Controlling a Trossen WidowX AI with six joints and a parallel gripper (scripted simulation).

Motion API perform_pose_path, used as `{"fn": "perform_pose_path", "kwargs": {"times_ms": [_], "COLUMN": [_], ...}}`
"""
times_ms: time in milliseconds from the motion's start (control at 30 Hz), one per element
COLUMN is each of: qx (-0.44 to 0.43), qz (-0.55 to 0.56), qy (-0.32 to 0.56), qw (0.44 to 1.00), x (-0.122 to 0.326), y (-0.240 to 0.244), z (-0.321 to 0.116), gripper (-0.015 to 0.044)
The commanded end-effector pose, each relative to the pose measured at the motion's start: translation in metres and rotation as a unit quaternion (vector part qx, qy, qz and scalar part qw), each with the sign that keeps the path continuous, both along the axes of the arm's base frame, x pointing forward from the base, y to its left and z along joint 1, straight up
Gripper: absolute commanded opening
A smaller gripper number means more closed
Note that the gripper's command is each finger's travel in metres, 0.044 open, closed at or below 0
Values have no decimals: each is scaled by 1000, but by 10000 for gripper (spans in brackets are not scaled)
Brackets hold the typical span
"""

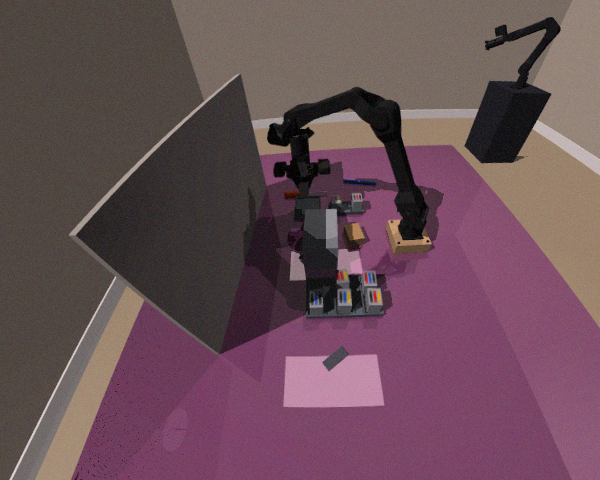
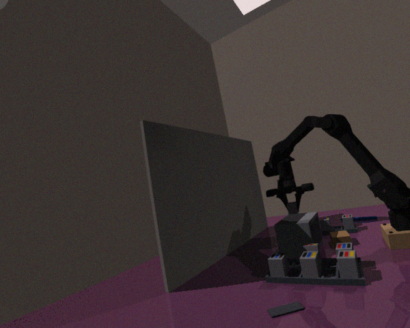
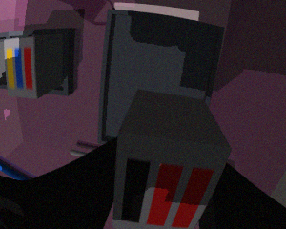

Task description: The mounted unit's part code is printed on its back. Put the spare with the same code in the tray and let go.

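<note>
My gripper (image 1: 303,192) (image 2: 292,208) (image 3: 163,149) is shut on a grey spare block whose end shows black, red and red bars in the wrist view. The dark shallow tray (image 1: 307,207) (image 3: 140,72) lies below the held block, which covers its near part in the wrist view. No block shows on the visible tray floor. Grey spares (image 1: 344,301) (image 2: 310,264) with other bar colours stand in the front rack (image 1: 344,314) (image 2: 314,281). A large grey box (image 1: 318,237) (image 2: 296,234) stands between tray and front rack. I cannot make out the mounted unit's code.
A smaller rack beside the tray holds spares (image 1: 356,200) (image 3: 29,67). A tan block (image 1: 354,234) (image 2: 340,236), an orange-handled tool (image 1: 291,194) and a blue tool (image 1: 359,181) lie nearby. A large dark panel (image 1: 186,206) (image 2: 201,197) stands at the left. A dark slab (image 1: 335,358) (image 2: 285,309) lies in front.
</note>
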State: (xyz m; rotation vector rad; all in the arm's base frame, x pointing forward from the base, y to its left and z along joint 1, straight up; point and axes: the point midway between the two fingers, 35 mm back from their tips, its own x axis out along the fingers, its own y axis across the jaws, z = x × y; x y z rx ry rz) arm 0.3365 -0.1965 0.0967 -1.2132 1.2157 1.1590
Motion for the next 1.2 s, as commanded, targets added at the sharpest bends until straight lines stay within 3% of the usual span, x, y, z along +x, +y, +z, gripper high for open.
{"fn": "perform_pose_path", "kwargs": {"times_ms": [0,1167], "qx": [3,3], "qz": [2,2], "qy": [-1,-1], "qw": [1000,1000], "x": [0,-1], "y": [1,2], "z": [-4,-31], "gripper": [0,0]}}
